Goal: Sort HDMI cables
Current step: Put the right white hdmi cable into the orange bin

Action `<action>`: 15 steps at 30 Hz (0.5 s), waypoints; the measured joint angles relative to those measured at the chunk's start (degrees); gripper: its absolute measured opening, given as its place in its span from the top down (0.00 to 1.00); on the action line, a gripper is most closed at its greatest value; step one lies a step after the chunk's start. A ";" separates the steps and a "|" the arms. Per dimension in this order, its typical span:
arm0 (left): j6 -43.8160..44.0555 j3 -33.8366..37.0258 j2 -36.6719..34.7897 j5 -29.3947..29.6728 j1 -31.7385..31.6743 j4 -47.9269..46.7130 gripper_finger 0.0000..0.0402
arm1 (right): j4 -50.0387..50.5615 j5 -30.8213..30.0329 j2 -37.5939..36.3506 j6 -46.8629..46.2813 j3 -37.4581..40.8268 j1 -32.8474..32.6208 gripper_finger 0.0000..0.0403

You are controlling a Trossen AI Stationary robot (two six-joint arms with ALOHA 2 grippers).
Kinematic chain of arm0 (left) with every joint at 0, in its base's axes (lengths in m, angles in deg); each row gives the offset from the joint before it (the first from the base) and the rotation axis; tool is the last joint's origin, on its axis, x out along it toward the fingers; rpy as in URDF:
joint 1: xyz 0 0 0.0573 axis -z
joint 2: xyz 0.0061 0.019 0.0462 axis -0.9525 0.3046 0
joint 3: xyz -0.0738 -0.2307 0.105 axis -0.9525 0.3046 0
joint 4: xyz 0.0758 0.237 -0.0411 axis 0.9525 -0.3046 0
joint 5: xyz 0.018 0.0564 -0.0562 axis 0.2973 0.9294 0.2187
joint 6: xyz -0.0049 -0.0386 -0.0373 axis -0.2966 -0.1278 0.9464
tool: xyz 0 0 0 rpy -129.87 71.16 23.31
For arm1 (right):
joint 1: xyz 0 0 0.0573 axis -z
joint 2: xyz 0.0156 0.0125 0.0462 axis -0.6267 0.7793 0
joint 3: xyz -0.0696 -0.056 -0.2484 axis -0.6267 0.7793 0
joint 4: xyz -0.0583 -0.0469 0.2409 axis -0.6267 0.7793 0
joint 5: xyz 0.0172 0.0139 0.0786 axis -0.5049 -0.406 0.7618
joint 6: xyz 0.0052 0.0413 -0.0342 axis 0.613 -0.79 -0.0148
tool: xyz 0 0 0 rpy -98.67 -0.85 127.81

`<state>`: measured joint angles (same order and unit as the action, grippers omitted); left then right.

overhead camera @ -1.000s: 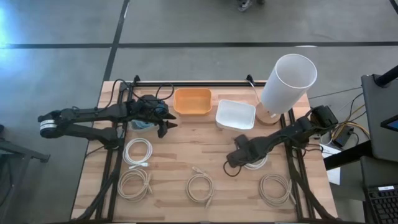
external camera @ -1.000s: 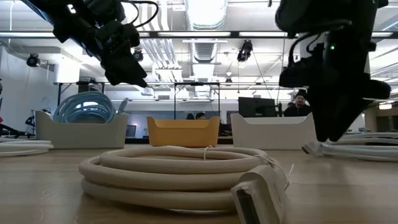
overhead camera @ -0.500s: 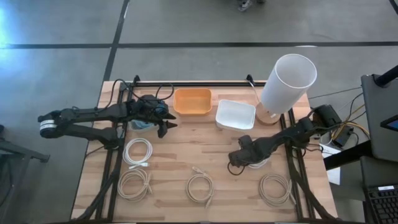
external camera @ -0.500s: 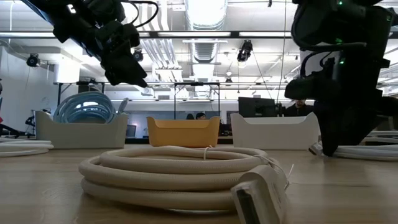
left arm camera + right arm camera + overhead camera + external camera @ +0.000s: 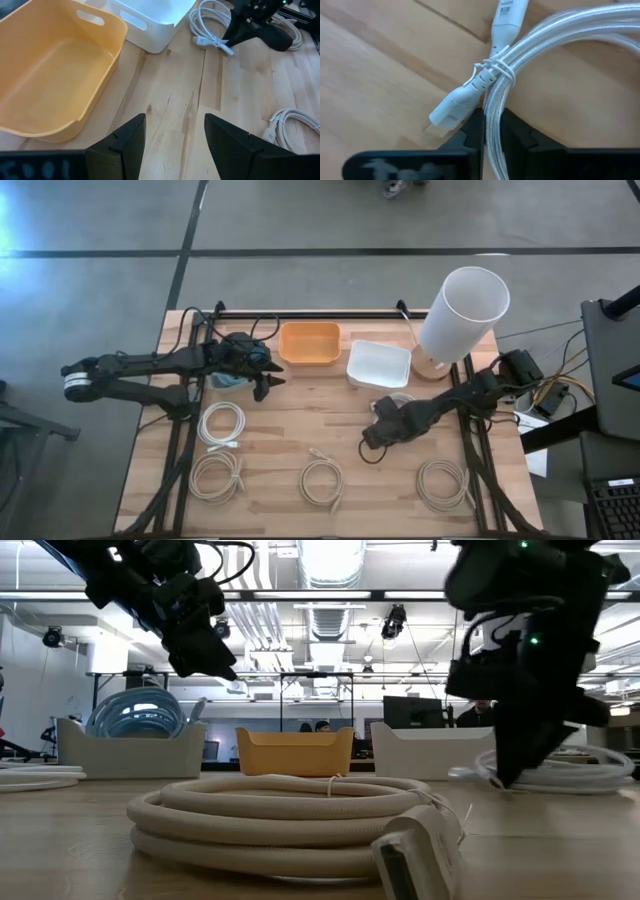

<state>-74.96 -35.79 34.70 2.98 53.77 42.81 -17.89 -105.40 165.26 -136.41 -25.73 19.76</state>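
Cables wound into small coils lie spread over the wooden table [image 5: 300, 415]. The right gripper [image 5: 372, 442] has its two fingers clenched on a strand of a white coil [image 5: 540, 45], just below the tie that bundles it, and one white plug [image 5: 451, 113] sticks out beside the fingers. In the high view this coil [image 5: 398, 402] shows just behind the gripper, close in front of the white bin [image 5: 379, 364]; in the low view it [image 5: 580, 768] lies on the table surface on the gripper's far side.

The left gripper [image 5: 266, 381] hovers near the front corner of the orange bin [image 5: 309, 343], its fingers [image 5: 125, 145] spread apart with nothing between them. A light blue coil [image 5: 135, 712] sits in a bin [image 5: 128, 754] under the left arm.

Another white coil [image 5: 222, 424] lies on the left side of the table. Three beige coils sit along the front edge: one on the left [image 5: 216, 477], one in the middle [image 5: 322, 483], one on the right [image 5: 442, 484]. A tall white cylinder [image 5: 462, 313] stands at the back right corner.
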 joint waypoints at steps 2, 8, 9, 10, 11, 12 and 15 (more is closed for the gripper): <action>0.00 0.00 0.00 0.00 0.01 -0.02 0.50 | -0.05 0.05 0.00 1.85 -1.90 -0.16 0.92; -0.18 0.00 0.00 0.00 0.02 0.00 0.50 | -0.23 -1.30 -0.04 11.30 -8.79 -1.86 0.91; -0.19 0.00 0.00 0.02 0.02 0.00 0.50 | -0.18 -2.40 -0.06 12.78 -9.96 -2.20 0.91; -0.20 0.00 0.00 0.01 0.02 -0.01 0.50 | -0.14 -3.64 -0.07 14.05 -11.06 -2.47 0.91; -0.21 0.00 0.00 0.01 0.02 0.00 0.50 | -0.16 -5.08 -0.07 15.48 -12.06 -2.75 0.91; -0.22 0.00 0.00 0.00 0.02 0.00 0.50 | -0.08 -6.50 -0.07 17.00 -13.06 -2.84 0.91; -0.22 0.00 0.00 0.02 0.02 0.00 0.50 | -0.14 -12.51 -0.07 22.98 -15.86 -2.84 0.91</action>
<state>-75.18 -35.79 34.70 3.00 53.78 42.81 -18.03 -117.92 165.20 -113.43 -41.59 16.92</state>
